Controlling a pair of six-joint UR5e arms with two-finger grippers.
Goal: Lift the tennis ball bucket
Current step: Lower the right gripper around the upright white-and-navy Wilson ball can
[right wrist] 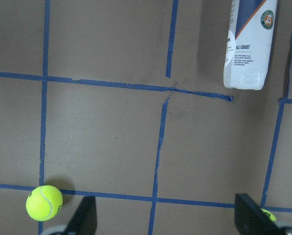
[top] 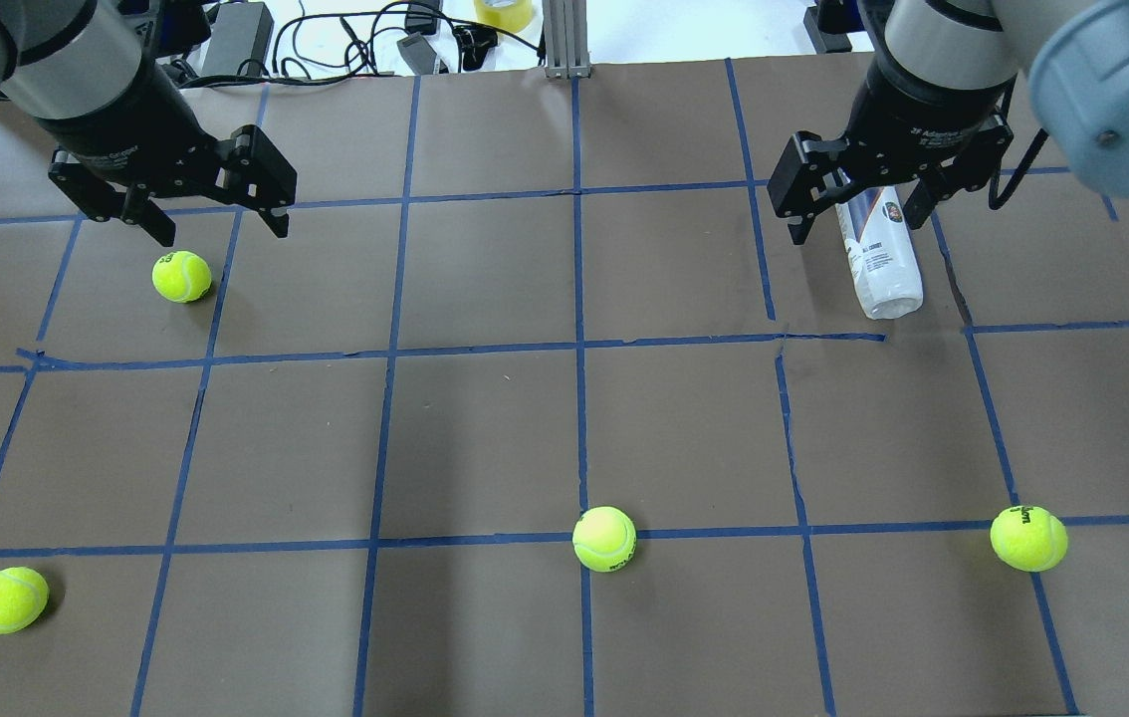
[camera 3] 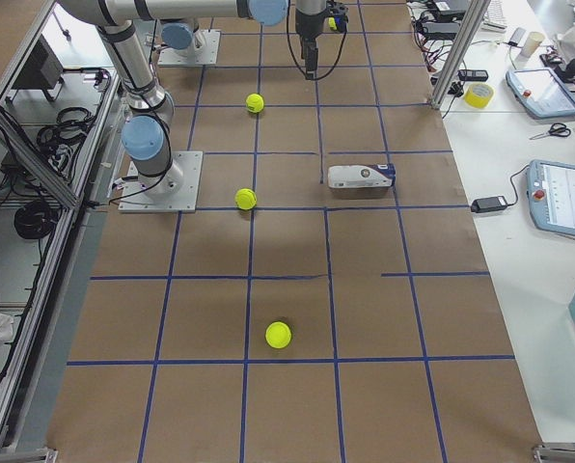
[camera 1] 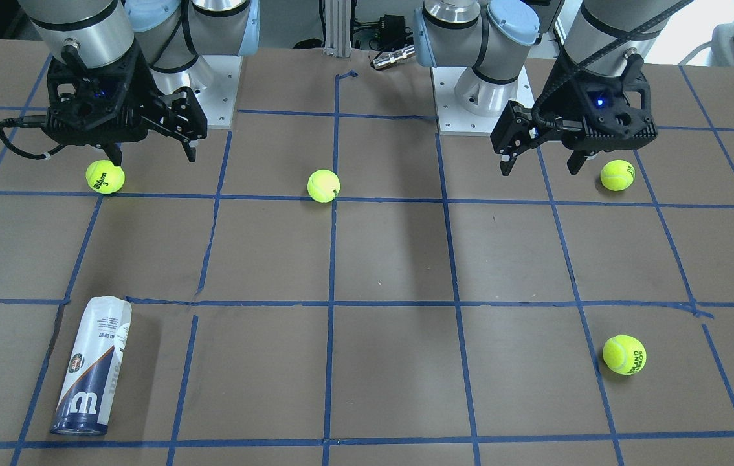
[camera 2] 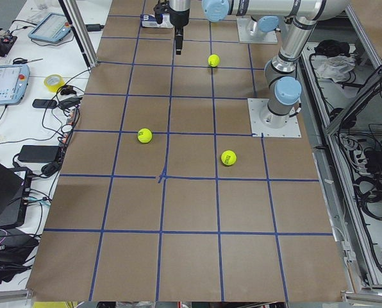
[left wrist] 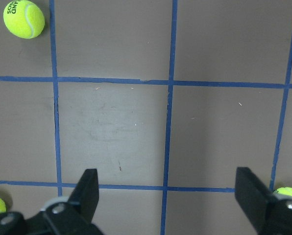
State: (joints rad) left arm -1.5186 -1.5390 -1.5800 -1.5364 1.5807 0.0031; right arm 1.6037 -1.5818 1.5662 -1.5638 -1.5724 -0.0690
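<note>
Approach stage: the tennis ball bucket point(camera 1: 92, 366) lies untouched; we see right gripper point(camera 1: 153, 155) and left gripper point(camera 1: 538, 158) spread wide, empty. Next, we judge, the right must straddle it.

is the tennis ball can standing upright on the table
No, the tennis ball can lies flat on its side on the table.
</note>
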